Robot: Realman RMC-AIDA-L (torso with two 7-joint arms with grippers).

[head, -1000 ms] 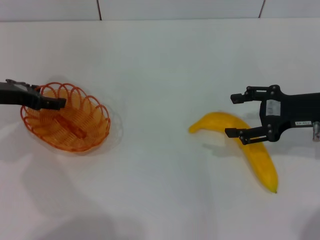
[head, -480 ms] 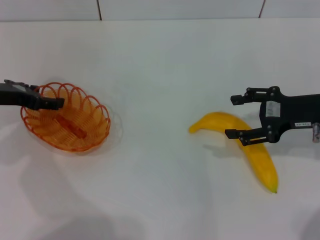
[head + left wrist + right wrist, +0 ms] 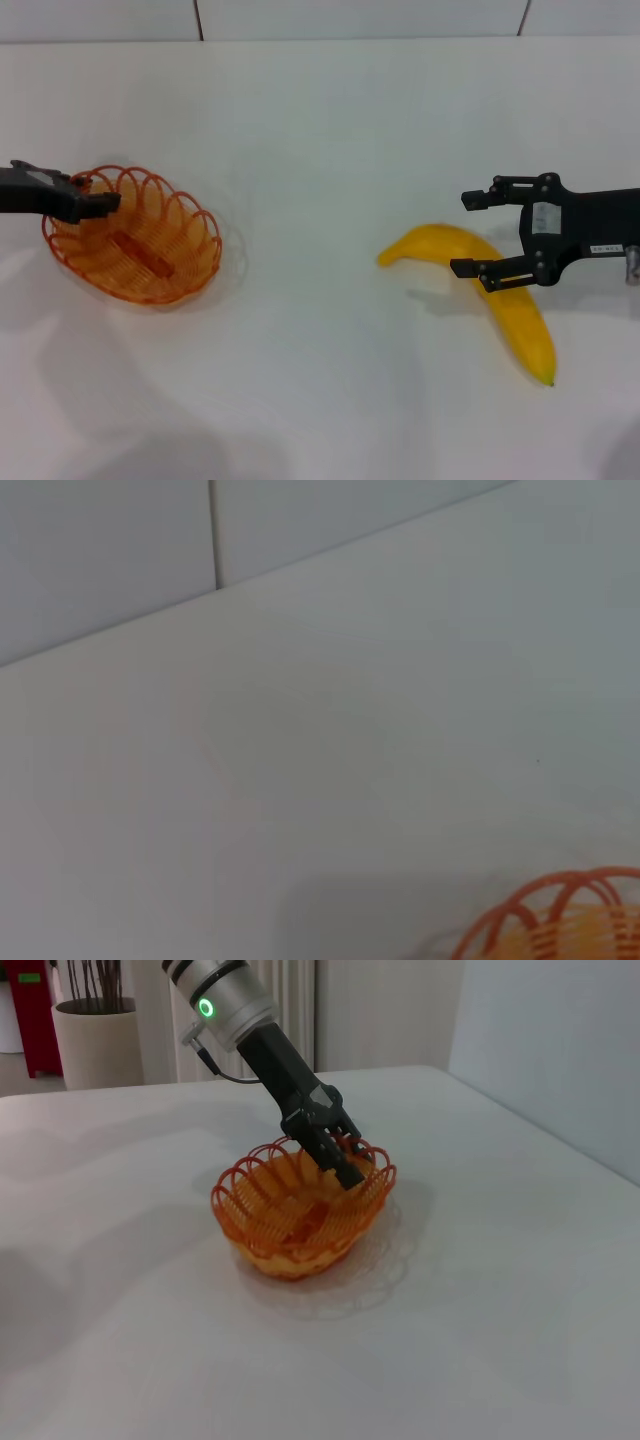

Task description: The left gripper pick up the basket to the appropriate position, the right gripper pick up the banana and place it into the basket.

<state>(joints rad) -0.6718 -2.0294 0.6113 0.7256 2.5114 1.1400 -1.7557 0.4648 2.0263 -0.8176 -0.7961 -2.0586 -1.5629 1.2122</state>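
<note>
Two black claws work over a white table (image 3: 330,130). Far left, the left gripper (image 3: 100,203) is closing on the looped rim of the basket (image 3: 135,250), a shallow orange wire oval. Well apart on the right lies the banana (image 3: 500,300), long, curved, smooth yellow, dark-tipped; the right gripper (image 3: 470,232) hangs spread wide across its middle.

No text, label or number can be read anywhere.
</note>
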